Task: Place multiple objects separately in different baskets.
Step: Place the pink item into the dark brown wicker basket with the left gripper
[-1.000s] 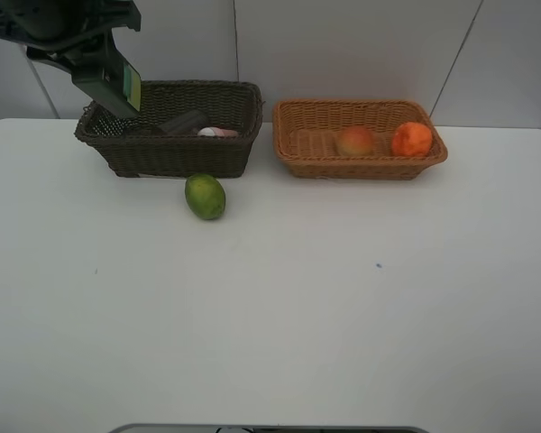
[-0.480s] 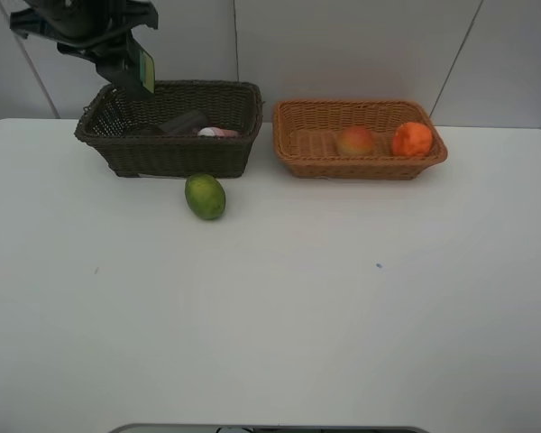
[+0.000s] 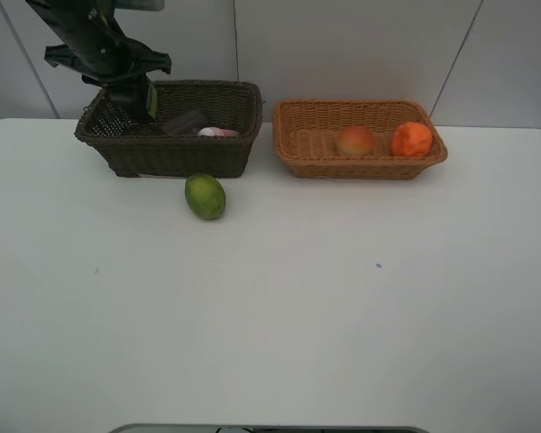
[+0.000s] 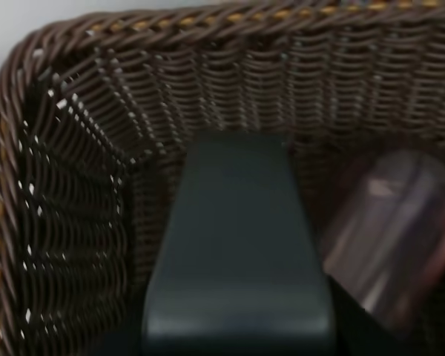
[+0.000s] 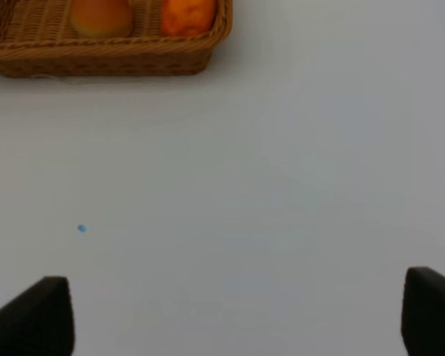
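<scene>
1. Keep the left end effector (image 3: 146, 97) shut on the dark box-like object; lower it into the dark brown basket (image 3: 243, 99).
2. Send the right end effector (image 5: 237, 311) (wide open, empty) for the green citrus (image 3: 205, 196) on the table (image 3: 343, 298), beside that basket.

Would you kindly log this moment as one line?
left gripper: shut, over dark brown basket | right gripper: open, empty | green citrus: on table

No readable text anywhere; green side of the object in the left gripper (image 3: 151, 99) too small to read
</scene>
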